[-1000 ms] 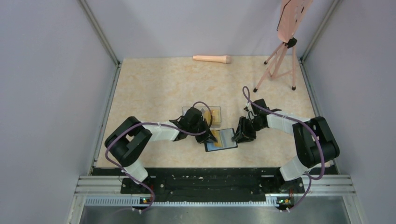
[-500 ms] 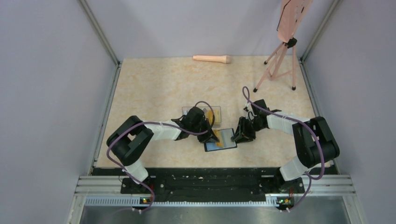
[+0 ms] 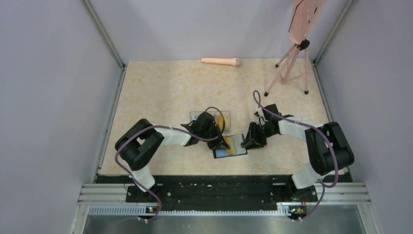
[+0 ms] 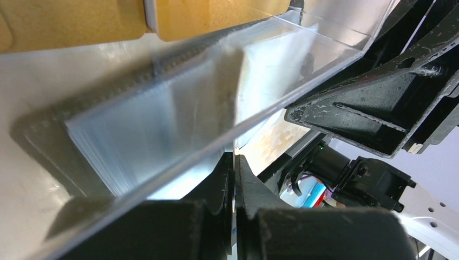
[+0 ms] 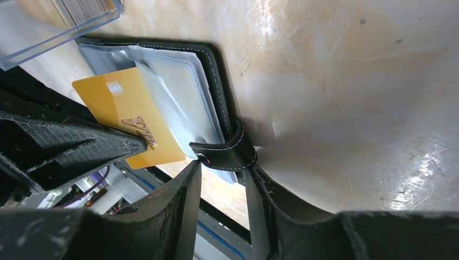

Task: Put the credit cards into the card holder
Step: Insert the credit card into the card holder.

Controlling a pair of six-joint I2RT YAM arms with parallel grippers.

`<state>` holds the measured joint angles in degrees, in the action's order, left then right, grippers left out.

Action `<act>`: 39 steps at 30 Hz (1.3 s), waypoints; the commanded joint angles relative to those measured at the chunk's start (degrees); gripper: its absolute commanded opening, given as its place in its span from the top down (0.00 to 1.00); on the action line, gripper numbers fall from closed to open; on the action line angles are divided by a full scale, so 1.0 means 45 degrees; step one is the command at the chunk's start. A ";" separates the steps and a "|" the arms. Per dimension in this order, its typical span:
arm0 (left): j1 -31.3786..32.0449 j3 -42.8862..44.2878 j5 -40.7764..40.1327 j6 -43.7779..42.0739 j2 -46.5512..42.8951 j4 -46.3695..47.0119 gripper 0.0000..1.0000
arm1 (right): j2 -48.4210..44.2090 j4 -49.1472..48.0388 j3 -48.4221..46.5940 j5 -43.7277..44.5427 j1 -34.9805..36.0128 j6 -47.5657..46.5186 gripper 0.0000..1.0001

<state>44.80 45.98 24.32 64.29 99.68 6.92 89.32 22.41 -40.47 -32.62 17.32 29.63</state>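
Observation:
The black card holder (image 3: pixel 234 146) lies open on the table, its blue-grey pockets (image 5: pixel 178 92) facing up. My left gripper (image 3: pixel 223 141) is shut on a yellow credit card (image 5: pixel 130 116) and holds it slanted over the holder's left pockets. In the left wrist view the card shows only as a thin edge between the fingers of that gripper (image 4: pixel 234 162). My right gripper (image 3: pixel 251 141) is at the holder's right edge. Its fingers are part open around the clasp tab (image 5: pixel 224 151). More yellow cards (image 4: pixel 81 21) lie in the clear plastic box (image 3: pixel 212 118).
The clear box (image 5: pixel 59 27) sits just behind the holder, touching my left gripper's side. A tan cylinder (image 3: pixel 221 61) lies at the far edge. A tripod (image 3: pixel 291 66) stands at the back right. Grey walls enclose the table.
My left arm has shifted slightly to the right, bringing the yellow card a little further over the open holder. My right gripper has stayed on the clasp tab.

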 commanded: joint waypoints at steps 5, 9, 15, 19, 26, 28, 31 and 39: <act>0.0124 0.0021 -0.0024 0.0509 0.0638 0.1249 1.00 | 0.0177 -0.0313 0.0379 0.0560 -0.0083 -0.0206 0.64; 0.0124 -0.0026 -0.0141 0.0352 0.0413 0.1434 1.00 | 0.0161 -0.0333 0.0455 0.0570 -0.0082 -0.0202 0.64; 0.0124 -0.0266 -0.0801 -0.0176 -0.0468 0.0970 1.00 | 0.0153 -0.0360 0.0472 0.0555 -0.0081 -0.0200 0.65; 0.0126 -0.0160 -0.1014 -0.0514 -0.0555 0.0426 1.00 | 0.0147 -0.0408 0.0477 0.0512 -0.0084 -0.0202 0.65; 0.0124 -0.0057 -0.1113 -0.0665 -0.0392 0.0214 1.00 | 0.0178 -0.0528 0.0594 0.0404 -0.0082 -0.0164 0.65; 0.0124 -0.0180 -0.0946 -0.0478 -0.0266 0.0659 1.00 | 0.0169 -0.0562 0.0619 0.0377 -0.0080 -0.0142 0.65; 0.0133 -0.0453 -0.0990 -0.0288 -0.0257 0.0954 1.00 | 0.0172 -0.0594 0.0633 0.0339 -0.0091 -0.0139 0.65; 0.0119 0.0190 -0.2048 -0.1482 -0.0820 -0.1186 1.00 | 0.0154 -0.0616 0.0671 0.0277 -0.0080 -0.0119 0.65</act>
<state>45.28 44.64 19.94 61.89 97.86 7.64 89.27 20.49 -39.24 -34.33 16.84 29.82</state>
